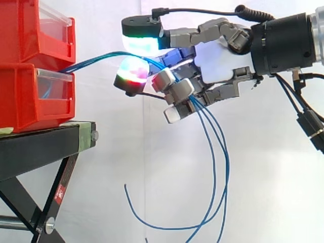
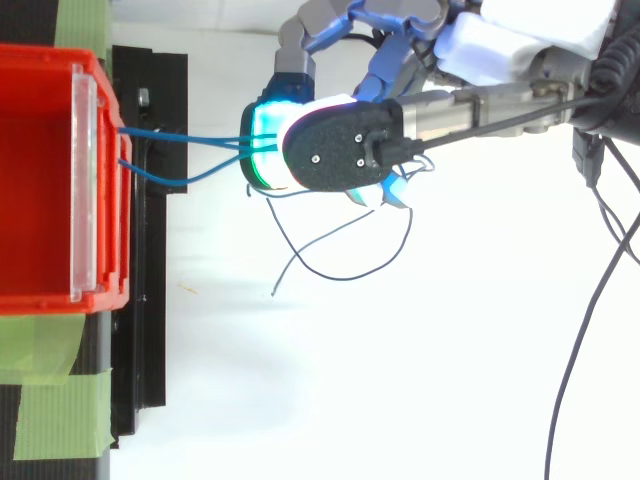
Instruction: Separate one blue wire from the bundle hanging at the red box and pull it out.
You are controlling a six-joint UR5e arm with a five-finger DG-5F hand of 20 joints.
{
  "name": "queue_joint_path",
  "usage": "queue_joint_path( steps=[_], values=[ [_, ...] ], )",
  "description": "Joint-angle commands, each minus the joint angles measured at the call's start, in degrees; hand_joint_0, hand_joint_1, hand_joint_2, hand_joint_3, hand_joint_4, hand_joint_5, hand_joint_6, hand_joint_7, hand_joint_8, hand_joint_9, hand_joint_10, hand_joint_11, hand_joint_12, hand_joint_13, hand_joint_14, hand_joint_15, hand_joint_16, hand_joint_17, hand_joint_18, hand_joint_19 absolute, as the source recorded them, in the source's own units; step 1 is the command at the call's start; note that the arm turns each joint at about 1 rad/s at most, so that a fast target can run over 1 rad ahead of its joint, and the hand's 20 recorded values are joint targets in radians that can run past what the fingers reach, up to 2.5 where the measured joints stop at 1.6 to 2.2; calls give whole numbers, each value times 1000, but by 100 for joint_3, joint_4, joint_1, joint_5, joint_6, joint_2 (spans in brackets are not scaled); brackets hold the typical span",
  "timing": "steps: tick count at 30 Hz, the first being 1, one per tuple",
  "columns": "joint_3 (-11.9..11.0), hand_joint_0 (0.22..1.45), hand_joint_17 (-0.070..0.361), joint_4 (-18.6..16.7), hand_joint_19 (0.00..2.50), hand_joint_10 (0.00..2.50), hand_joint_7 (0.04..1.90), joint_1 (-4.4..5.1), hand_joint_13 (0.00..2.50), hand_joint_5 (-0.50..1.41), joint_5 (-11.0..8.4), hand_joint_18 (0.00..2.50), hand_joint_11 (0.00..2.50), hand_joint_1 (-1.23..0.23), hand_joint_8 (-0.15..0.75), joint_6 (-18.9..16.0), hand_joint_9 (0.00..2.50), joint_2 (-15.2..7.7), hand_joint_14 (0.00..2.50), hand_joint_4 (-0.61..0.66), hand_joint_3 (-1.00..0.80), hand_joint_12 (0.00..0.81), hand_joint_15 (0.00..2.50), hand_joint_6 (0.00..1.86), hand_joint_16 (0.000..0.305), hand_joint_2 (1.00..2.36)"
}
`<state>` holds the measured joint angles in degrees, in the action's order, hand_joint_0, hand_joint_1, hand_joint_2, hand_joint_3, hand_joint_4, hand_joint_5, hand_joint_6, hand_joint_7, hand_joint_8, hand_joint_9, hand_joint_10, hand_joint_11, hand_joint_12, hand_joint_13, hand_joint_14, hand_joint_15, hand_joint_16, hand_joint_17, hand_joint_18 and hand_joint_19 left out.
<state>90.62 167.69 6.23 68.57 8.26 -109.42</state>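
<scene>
Before the white curtain (image 1: 263, 192) the blue wires (image 1: 96, 61) run from the red box (image 1: 30, 96) into the hand (image 1: 223, 63), fingers (image 1: 179, 90) curled round several; light, limp, slick, so we would pinch one strand near the box.

The arm (image 1: 283, 43) enters the side view from 3 o'clock and lies about level; its black wrist (image 1: 304, 38) meets the hand (image 1: 223, 63), whose white palm faces 9 o'clock. One finger reaches out straight toward 9 o'clock along the top, its pad (image 1: 144, 41) glowing white and cyan; below it a second pad (image 1: 132, 71) glows magenta, red and green. The lower fingers (image 1: 179, 91) are curled in toward 7 o'clock, closed round blue wires (image 1: 212, 147). In the top view the arm comes from 2 o'clock, and the hand points to 9 o'clock, with the cyan pad (image 2: 262, 145) foremost.
</scene>
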Motion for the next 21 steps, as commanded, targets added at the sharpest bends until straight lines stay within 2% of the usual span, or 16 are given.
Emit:
queue_joint_path(
  steps=[1, 5, 12, 21],
  values=[
    [0, 611, 122, 0, 744, 20, 1050, 1, 1421, -162, -2, 1021, 1205, -731, 397, 0, 1313, 0, 23, 99, -220, 409, 1317, 929, 54, 1019],
    [0, 619, 121, 0, 742, 20, 1059, 1, 1404, -169, 7, 1018, 1226, -818, 381, 9, 1282, 0, 23, 72, -187, 408, 1332, 935, 54, 1020],
    [0, 665, 122, 0, 684, 21, 1055, -8, 1325, -190, 7, 969, 1205, -960, 343, 18, 1162, 0, 25, 88, -350, 407, 1291, 932, 54, 1013],
    [0, 707, 122, 0, 629, 20, 1030, 1, 1278, -204, 7, 960, 1193, -1007, 323, 18, 1094, 0, 27, 75, -500, 407, 1246, 936, 54, 1000]
  ],
)
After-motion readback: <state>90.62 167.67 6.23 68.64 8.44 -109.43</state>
